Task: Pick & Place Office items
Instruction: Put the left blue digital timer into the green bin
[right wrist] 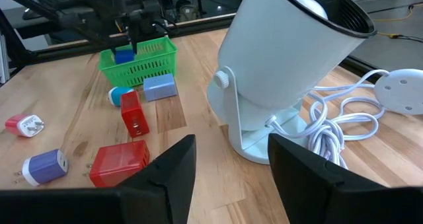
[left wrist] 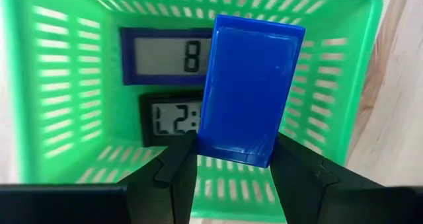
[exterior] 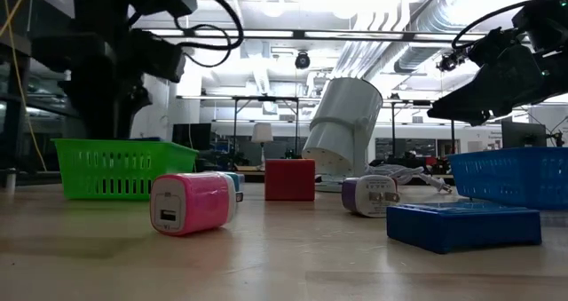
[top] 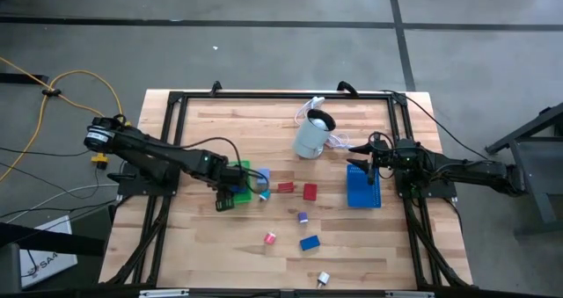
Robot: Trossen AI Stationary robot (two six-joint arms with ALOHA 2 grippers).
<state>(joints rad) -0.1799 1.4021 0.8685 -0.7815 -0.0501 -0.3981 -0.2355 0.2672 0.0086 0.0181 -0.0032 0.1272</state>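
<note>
My left gripper hangs over the green tray at the table's left middle, pointing down, shut on a blue rectangular block. Below it, two small display clocks lie in the tray, one blue-framed and one black. Loose office items lie on the table between the trays: two red blocks, a purple plug, a pink plug, a blue block and a white piece. My right gripper stands open at the right, raised near the blue tray, with nothing between its fingers. My left gripper pinches the blue block's two long sides between its two fingers, near the end closest to the wrist. The fingers come from above, pointing down. The block hangs clear above the inside of the green tray, its far end pointing out to the side.
A pale cylindrical appliance with a white cord stands tilted at the table's far middle, right in front of my right gripper. A pale blue block and a teal piece lie beside the green tray. A black frame rims the table.
</note>
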